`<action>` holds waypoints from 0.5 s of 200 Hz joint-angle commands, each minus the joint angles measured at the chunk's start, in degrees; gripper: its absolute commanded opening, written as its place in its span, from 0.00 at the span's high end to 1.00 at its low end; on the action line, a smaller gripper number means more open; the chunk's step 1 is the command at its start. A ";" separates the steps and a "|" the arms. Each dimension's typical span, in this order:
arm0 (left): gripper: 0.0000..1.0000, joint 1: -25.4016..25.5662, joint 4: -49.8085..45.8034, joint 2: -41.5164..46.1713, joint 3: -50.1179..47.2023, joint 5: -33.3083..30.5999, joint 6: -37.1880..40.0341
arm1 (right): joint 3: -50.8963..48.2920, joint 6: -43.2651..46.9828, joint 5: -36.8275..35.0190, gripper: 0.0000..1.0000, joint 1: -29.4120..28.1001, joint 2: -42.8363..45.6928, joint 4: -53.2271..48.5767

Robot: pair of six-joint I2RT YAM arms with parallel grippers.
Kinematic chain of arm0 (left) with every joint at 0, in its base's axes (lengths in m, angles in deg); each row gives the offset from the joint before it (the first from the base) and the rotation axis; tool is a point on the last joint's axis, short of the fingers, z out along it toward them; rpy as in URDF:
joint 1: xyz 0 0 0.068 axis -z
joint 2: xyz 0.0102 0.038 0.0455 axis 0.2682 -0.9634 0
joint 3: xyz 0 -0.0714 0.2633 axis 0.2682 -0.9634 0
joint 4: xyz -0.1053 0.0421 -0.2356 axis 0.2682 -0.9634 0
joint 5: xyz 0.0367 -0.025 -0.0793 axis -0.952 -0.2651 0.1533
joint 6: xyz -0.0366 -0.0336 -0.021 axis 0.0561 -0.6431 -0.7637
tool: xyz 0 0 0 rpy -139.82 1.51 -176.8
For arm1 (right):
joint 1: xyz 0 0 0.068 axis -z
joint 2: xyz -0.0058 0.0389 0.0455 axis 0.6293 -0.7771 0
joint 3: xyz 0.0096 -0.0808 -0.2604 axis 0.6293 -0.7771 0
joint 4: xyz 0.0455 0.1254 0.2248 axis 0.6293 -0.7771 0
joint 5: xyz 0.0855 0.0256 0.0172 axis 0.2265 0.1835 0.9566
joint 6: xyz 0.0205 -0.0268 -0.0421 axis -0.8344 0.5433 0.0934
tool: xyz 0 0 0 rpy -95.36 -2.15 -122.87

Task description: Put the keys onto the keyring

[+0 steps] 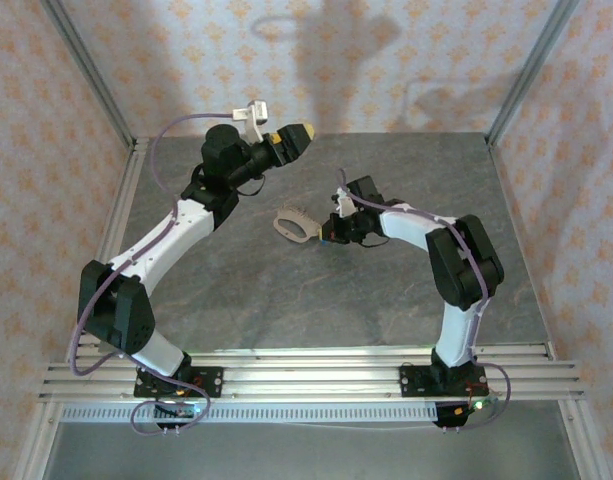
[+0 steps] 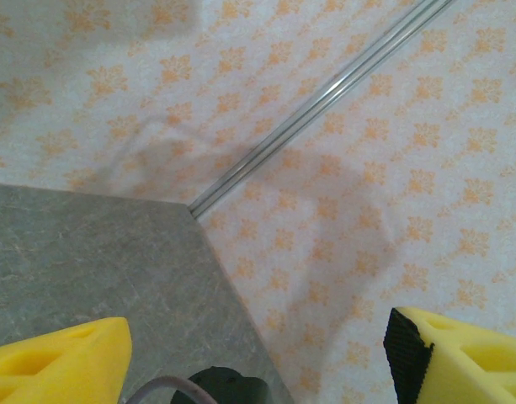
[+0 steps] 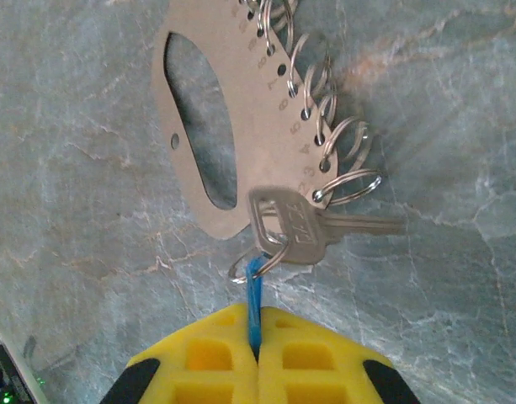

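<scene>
Grey marble table (image 3: 89, 278). My right gripper (image 3: 256, 332) is clamped on a blue tab (image 3: 254, 290) at 6 o'clock, ringed to the key (image 3: 289, 229) lying over the keyring (image 3: 199, 126) at its near end. Left gripper (image 1: 304, 133) gapes at 11 o'clock. Threading stage, I reckon; next: open and let go of the tab.

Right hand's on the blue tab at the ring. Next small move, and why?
Probably open the right hand, letting go of the blue tab: it is shut on the tab, which the small ring already joins to the silver key.
</scene>
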State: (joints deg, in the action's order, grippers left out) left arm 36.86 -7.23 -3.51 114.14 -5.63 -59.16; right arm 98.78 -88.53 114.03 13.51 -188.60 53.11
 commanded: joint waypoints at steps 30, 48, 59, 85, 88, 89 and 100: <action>0.20 1.07 1.06 0.08 1.10 0.23 0.23 | -6.64 0.83 0.22 0.45 -0.34 8.39 -1.46; 0.19 1.53 0.01 0.61 1.20 0.26 1.11 | -8.30 1.05 -2.72 0.15 -0.05 14.67 -3.74; 0.19 1.80 -0.72 1.30 1.13 0.17 1.87 | -8.92 0.37 -3.98 0.13 0.53 18.26 -4.39; 0.19 2.40 -3.08 4.31 -0.21 -1.55 3.83 | -8.85 -0.92 -6.43 0.08 2.38 26.31 -6.14; 0.19 2.43 -3.40 4.72 -0.43 -1.79 4.00 | -8.69 -0.94 -6.89 0.08 2.57 27.14 -6.43; 0.19 2.43 -3.51 4.84 -0.49 -1.87 4.04 | -8.62 -0.91 -7.05 0.08 2.61 27.43 -6.54; 0.19 2.51 -4.88 6.46 -1.25 -2.77 4.84 | -7.76 -0.80 -9.13 0.07 3.40 30.29 -7.93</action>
State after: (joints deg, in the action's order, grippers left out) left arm 38.83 -9.72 -2.57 113.97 -6.05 -57.50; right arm 89.76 -88.92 110.40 15.23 -164.07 48.98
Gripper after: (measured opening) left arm 0.811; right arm 0.922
